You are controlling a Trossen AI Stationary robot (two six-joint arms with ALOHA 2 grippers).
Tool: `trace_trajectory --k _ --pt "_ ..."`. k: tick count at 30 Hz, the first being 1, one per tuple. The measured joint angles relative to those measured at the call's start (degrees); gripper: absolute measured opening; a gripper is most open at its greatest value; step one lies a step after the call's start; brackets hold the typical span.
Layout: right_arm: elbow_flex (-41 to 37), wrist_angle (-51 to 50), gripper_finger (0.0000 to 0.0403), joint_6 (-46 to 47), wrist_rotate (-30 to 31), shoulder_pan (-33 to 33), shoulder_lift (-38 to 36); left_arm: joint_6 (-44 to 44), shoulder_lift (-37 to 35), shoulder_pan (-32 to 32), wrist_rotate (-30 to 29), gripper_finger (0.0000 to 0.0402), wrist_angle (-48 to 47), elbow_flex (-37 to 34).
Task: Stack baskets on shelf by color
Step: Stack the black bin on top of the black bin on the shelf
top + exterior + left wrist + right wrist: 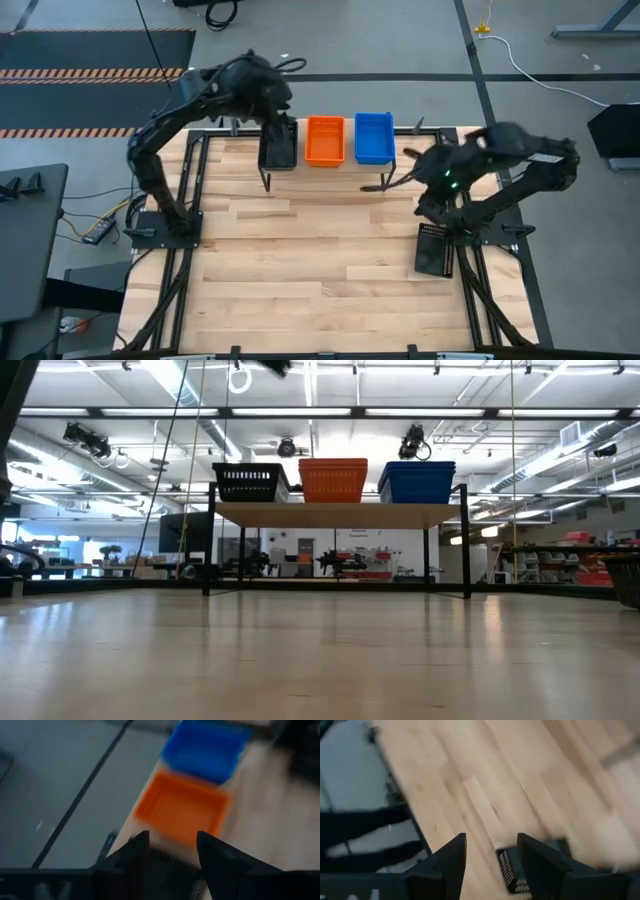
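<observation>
The shelf [340, 514] stands at the table's far edge. On its top, left to right, rest black baskets [250, 482], orange baskets [333, 480] and blue baskets [417, 481]. How many are in each stack I cannot tell. One more black basket [435, 248] lies flat on the table near the right edge. My left gripper [278, 126] hangs open above the black baskets on the shelf; its wrist view shows the orange basket [182, 810] and the blue basket [205, 747] ahead. My right gripper [491, 852] is open above the loose black basket [512, 870].
The table's right frame rail [480, 270] runs just beside the loose black basket. Bare wood [320, 250] spreads across the middle and near part of the table. Under the shelf, between its black legs [207, 550], the space is open. Cables lie on the floor beyond.
</observation>
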Motion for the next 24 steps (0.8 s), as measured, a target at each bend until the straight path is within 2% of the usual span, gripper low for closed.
trace_trajectory --k 2,6,10,17,24 --pt "-3.64 -0.04 0.0182 9.57 1.76 2.08 -0.28 -1.88 -2.84 -2.38 1.46 0.0172 4.71 -2.31" --pt "-10.97 0.5 0.0182 29.45 2.33 6.49 -1.42 -4.77 -6.17 -6.7 2.32 0.0172 7.97 -3.91" --pt "-17.55 4.42 0.0182 41.82 2.45 12.26 -1.96 -4.59 -6.64 -10.18 2.25 0.0172 9.66 -4.02" --pt "-29.18 17.7 0.0182 56.2 2.49 21.62 -1.94 -3.51 -6.58 -13.71 5.32 0.0172 10.96 -4.07" --pt "-38.2 30.6 0.0182 59.47 1.77 30.61 -1.91 -3.81 -7.25 -17.5 9.72 0.0172 19.16 -4.15"
